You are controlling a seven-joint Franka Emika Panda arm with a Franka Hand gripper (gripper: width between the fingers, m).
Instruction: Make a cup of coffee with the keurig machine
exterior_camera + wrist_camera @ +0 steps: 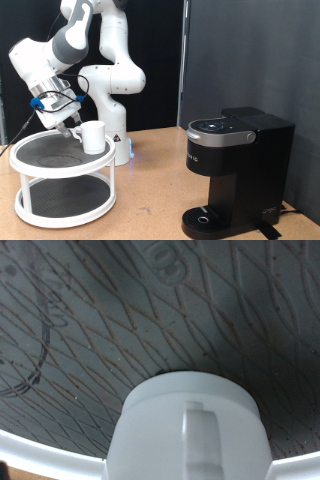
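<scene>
Early stage: plain white ceramic cup (92, 136) sits on two-tier round white rack (62, 190) at exterior view's left, well apart from closed black boxy keurig machine (238, 172), gripper (66, 122) just beside it, jaws open.

One cup (92, 136), one keurig machine (236, 170), one two-tier white rack (62, 182), one robot arm (95, 55).

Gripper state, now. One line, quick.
Gripper: beside the cup on the round rack's top shelf; open, and no grasp on the cup shows.
</scene>
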